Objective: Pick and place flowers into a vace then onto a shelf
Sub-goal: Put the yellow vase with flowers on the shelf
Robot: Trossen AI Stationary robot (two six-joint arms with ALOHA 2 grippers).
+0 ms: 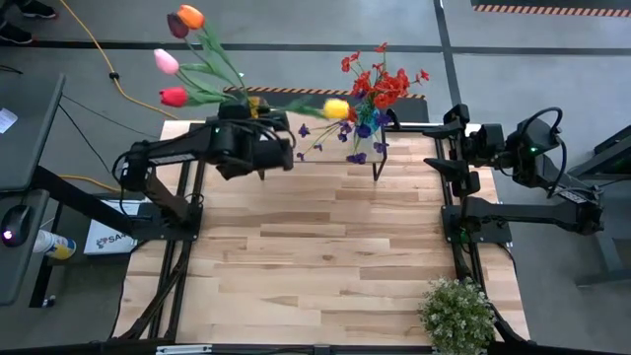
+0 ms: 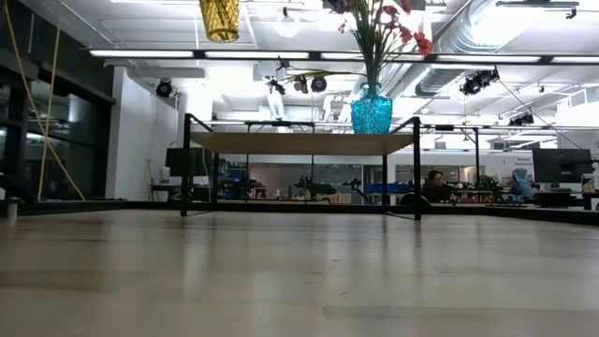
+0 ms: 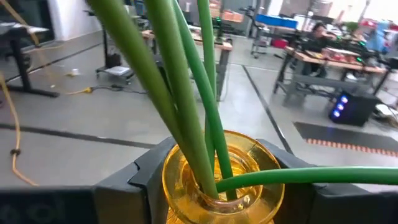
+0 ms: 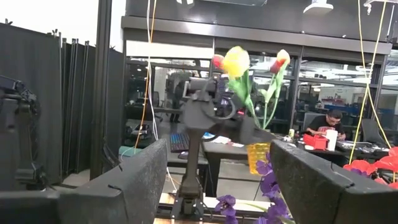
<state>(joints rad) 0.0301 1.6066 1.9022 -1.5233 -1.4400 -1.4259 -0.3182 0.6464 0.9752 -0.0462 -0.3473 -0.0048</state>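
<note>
Aloft, left fingers (image 3: 217,186) grip the yellow vase (image 3: 214,180) near the shelf (image 2: 299,142) edge; right fingers (image 4: 217,180) open.

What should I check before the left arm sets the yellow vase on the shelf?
1. Left gripper shut on the yellow vase: ok.
2. Tulips seated in the vase, stems through its mouth: ok.
3. Vase lifted clear of the tabletop: ok.
4. Free space on the shelf beside the blue vase: ok.
5. Right gripper open, away from the shelf: ok.
6. Yellow tulip's sideways stem clear of the red sprays: cannot tell.
</note>
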